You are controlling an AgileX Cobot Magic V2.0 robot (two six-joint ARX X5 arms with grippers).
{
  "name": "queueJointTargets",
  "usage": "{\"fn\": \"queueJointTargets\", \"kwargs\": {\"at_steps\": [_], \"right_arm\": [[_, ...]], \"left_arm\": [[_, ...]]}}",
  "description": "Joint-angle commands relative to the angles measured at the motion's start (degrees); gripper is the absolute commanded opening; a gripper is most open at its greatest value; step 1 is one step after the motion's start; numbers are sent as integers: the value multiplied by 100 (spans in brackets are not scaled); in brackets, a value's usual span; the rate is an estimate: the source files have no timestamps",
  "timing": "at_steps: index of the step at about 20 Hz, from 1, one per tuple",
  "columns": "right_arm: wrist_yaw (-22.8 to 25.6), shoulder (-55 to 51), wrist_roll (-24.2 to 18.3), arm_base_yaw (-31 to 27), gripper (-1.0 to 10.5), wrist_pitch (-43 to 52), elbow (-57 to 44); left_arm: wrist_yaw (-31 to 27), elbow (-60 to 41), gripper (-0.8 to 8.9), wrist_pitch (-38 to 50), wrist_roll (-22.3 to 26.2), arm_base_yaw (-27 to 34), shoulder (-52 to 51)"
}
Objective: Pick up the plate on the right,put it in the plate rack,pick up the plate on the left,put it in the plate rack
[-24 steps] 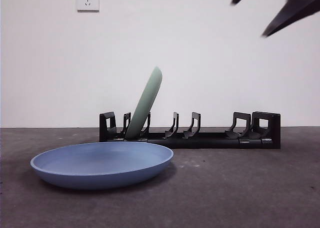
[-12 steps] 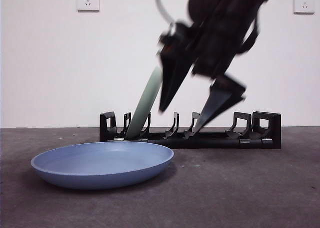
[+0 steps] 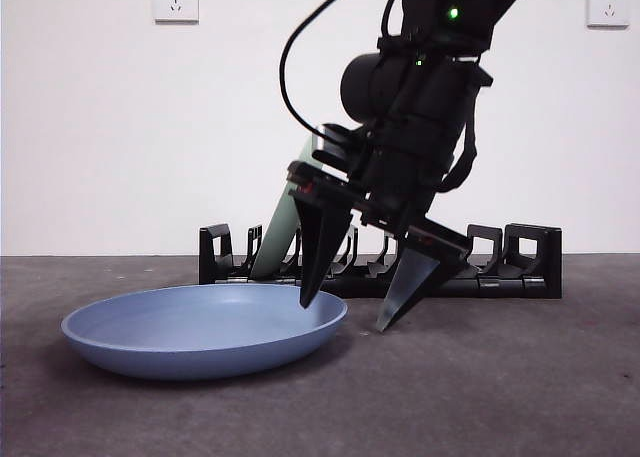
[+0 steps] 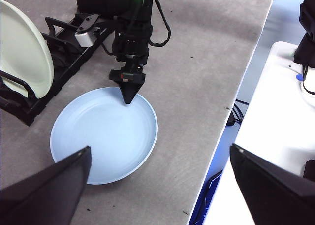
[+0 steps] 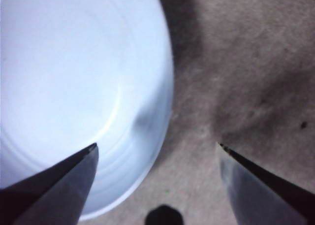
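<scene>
Black right gripper [image 3: 345, 317], jaws wide, straddles the round blue plastic plate's [image 3: 200, 327] rim near the bench's edge.

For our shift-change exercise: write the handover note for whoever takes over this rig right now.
Right gripper: open, low at the blue plate, one jaw inside the rim, one outside over the table. It holds nothing.
Left gripper: open, empty, waiting high above the table.
Green plate: standing tilted in the plate rack, near one end.
Blue plate: flat on the table in front of the rack.
Done: one plate racked. Left: grip the blue plate's rim, lift it, and slot it into the rack.
</scene>
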Motion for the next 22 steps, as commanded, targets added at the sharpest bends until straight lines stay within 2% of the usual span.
{"fn": "queueJointTargets", "kwargs": {"at_steps": [1, 5, 12, 16, 22], "right_arm": [[20, 118, 120, 20, 384, 90, -55], [24, 118, 197, 83, 180, 229, -55], [83, 125, 431, 127, 169, 431, -57], [90, 125, 450, 127, 3, 431, -55], [133, 125, 450, 125, -12, 533, -55]], "left_arm": [[7, -35, 474, 39, 120, -55, 7], [-2, -35, 474, 61, 195, -136, 52], [-199, -35, 474, 37, 221, -345, 260], [-461, -35, 474, 28, 275, -581, 393], [-861, -35, 474, -9, 468, -1163, 758]]}}
